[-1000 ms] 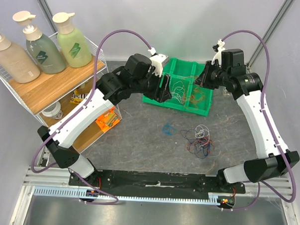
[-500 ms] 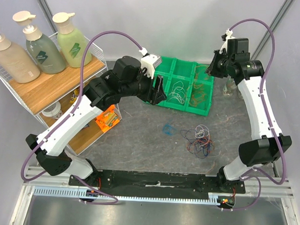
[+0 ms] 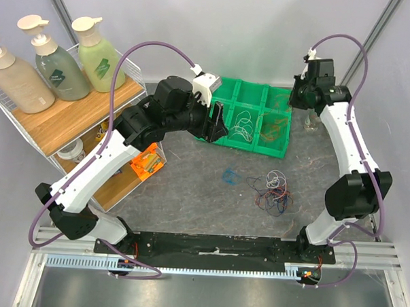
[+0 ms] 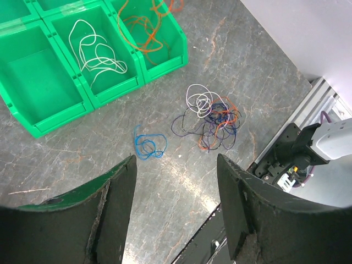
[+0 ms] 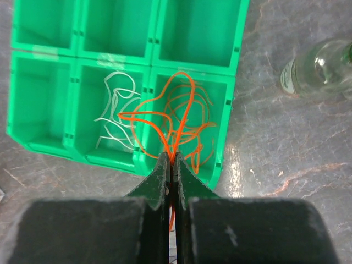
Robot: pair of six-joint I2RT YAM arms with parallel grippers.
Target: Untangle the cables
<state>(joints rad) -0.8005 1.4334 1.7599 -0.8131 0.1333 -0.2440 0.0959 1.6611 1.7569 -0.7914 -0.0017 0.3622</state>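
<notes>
Between the tips of the right pincer (image 5: 171,158), which are pressing tight together, an orange cable (image 5: 184,102) is being pinched; its loops are fanning out beyond the tips, over the corner compartment of the green tray (image 5: 237,49), where more orange loops are lying; a white cable (image 5: 116,107) is lying in the next compartment, just left of the tips in the wrist view; off the tray, beyond and to the right of the tips, a glass bottle (image 5: 316,69) is sitting on the table, its label too blurred to read.

The left pincer (image 4: 176,165) is hanging spread wide over the table (image 4: 247,60), gripping nothing; just beyond its gap a blue cable (image 4: 148,146) is lying alone; further out and to the right, a heap of cables (image 4: 212,118) in white, blue, red and black is lying apart from it.

Three pump bottles (image 3: 59,65) are standing on a shelf behind the left arm; their labels are showing a mark but no writing I can read.

Bare grey table is lying open between the tray's near edge and the heap; the table's edge is running close past the heap on the side away from the tray.
</notes>
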